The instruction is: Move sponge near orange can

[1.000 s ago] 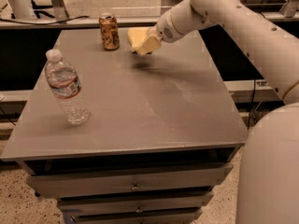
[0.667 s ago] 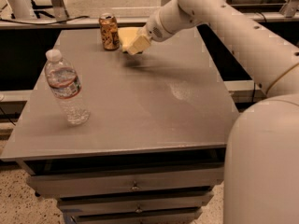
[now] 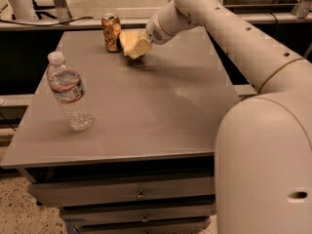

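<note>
The orange can (image 3: pixel 111 31) stands upright near the far left corner of the grey table (image 3: pixel 156 116). My gripper (image 3: pixel 134 47) reaches in from the right and is shut on the pale yellow sponge (image 3: pixel 126 38). It holds the sponge just right of the can, low over the table top, almost touching the can. The gripper's pale fingers partly cover the sponge's right side.
A clear plastic water bottle (image 3: pixel 69 91) stands upright at the table's left front. My white arm (image 3: pixel 234 38) spans the right side of the table. The table has drawers (image 3: pixel 141 195) below its front edge. Metal frames stand behind it.
My gripper has carried the sponge leftward toward the can and slightly lower. The can has shifted slightly left, and the bottle has not moved.
</note>
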Available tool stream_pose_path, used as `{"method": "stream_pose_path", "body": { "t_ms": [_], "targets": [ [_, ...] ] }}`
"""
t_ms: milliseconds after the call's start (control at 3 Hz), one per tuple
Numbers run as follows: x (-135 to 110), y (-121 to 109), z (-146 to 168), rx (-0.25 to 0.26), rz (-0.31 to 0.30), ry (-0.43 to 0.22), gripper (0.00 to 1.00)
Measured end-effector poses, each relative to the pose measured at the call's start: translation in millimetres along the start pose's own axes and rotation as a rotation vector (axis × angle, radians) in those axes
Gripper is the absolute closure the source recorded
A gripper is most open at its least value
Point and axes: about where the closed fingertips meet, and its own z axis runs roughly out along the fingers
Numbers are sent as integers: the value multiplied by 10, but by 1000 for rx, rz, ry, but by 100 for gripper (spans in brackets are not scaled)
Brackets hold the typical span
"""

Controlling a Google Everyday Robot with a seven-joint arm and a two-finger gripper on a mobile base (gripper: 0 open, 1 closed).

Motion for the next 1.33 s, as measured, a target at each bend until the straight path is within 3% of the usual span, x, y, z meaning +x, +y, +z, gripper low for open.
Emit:
{"method": "stream_pose_path", "body": {
  "t_ms": [333, 1333],
  "targets": [
    [11, -37, 74, -4, -3, 14, 82],
    [-31, -174, 86, 10, -11, 31, 12]
  ]
}}
